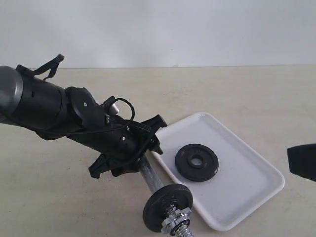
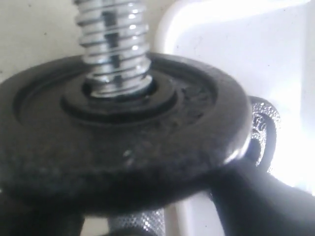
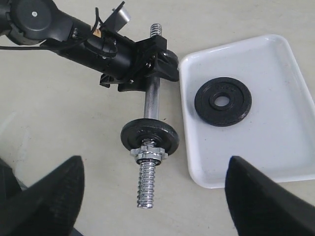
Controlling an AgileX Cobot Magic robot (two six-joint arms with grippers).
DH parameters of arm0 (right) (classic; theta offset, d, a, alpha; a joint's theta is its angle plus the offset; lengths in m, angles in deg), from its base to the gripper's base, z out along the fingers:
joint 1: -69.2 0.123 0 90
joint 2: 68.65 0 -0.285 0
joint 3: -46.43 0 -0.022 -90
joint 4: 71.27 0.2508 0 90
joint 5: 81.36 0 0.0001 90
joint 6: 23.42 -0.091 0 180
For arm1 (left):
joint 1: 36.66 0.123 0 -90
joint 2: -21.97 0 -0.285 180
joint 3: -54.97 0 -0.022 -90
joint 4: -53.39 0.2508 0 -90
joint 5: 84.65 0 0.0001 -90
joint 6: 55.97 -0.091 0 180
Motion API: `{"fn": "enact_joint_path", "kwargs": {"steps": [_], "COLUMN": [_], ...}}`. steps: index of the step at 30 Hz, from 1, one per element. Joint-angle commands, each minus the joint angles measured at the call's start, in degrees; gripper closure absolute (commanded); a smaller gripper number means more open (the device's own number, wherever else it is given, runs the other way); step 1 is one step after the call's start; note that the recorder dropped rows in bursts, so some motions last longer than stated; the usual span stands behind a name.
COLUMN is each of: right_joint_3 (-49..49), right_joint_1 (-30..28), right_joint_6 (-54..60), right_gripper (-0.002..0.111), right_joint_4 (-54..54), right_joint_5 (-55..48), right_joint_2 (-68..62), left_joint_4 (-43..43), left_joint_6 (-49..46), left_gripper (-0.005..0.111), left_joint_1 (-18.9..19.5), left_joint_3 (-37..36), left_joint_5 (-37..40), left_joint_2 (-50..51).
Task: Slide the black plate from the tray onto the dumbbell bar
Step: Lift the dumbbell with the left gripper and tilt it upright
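Task apparently all but done: a black plate is already on the bar's nutless end; another lies flat in the white tray (image 3: 290, 162), near the left gripper (image 3: 155, 64), touched by neither gripper. That gripper's jaws straddle the dumbbell bar (image 3: 152, 101); whether they clamp it cannot be told. The right gripper (image 3: 155, 158) hangs above, wide open and empty. Two discs (image 3: 149, 135) and a chrome nut (image 3: 148, 153) sit on the bar. Raised marks on the plate are unreadable.

A pale beige tabletop (image 1: 49, 207) runs back to a plain white wall (image 1: 197, 29).
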Motion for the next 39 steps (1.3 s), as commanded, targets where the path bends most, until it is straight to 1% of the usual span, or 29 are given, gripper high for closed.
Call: {"fn": "enact_joint_path", "kwargs": {"steps": [1, 4, 6, 12, 16, 20, 23, 26, 28, 32, 34, 39], "right_joint_3": [-0.12, -0.12, -0.12, -0.12, -0.12, -0.12, -0.12, -0.12, -0.12, -0.12, -0.12, -0.12], "right_joint_1": [-0.01, -0.01, -0.01, -0.01, -0.01, -0.01, -0.01, -0.01, -0.01, -0.01, -0.01, -0.01], "right_joint_6": [0.62, 0.62, 0.62, 0.52, 0.39, 0.26, 0.27, 0.27, 0.27, 0.27, 0.27, 0.15], "right_gripper": [0.038, 0.038, 0.038, 0.038, 0.038, 0.038, 0.038, 0.038, 0.038, 0.038, 0.038, 0.038], "right_joint_4": [-0.18, -0.18, -0.18, -0.19, -0.19, -0.19, -0.19, -0.19, -0.19, -0.19, -0.19, -0.19], "right_joint_5": [0.67, 0.67, 0.67, 0.67, 0.4, 0.29, 0.16, 0.04, 0.04, 0.04, 0.04, 0.05], "right_joint_2": [-0.01, -0.01, -0.01, -0.01, -0.01, -0.01, -0.01, -0.01, -0.01, -0.01, -0.01, -0.01], "left_joint_4": [0.85, 2.16, 2.16, 2.16, 2.7, 5.59, 10.36, 18.91, 24.01, 29.36, 32.77, 41.24], "left_joint_6": [-0.37, -0.37, -0.79, -9.61, -10.73, -12.49, -12.49, -12.49, -12.33, -12.05, -12.05, -12.05], "left_gripper": [0.064, 0.078, 0.082, 0.082, 0.082, 0.082, 0.082, 0.082, 0.082, 0.082, 0.082, 0.082], "left_joint_1": [-0.14, -0.14, -0.14, -0.14, -0.14, -0.03, 0.35, 1.48, 2.85, 5.8, 6.81, 6.94], "left_joint_3": [0.01, 0.01, 0.01, -0.11, -0.22, -0.22, -0.22, -0.22, -0.22, -0.22, -0.22, -0.22], "left_joint_5": [-1.02, -1.02, -1.02, -0.62, -0.62, 0.83, 3.34, 8.23, 12.71, 19.38, 21.63, 24.57], "left_joint_2": [0.04, 0.04, 0.04, 0.04, 0.29, 1.65, 3.1, 4.15, 4.54, 4.65, 4.65, 4.65]}}
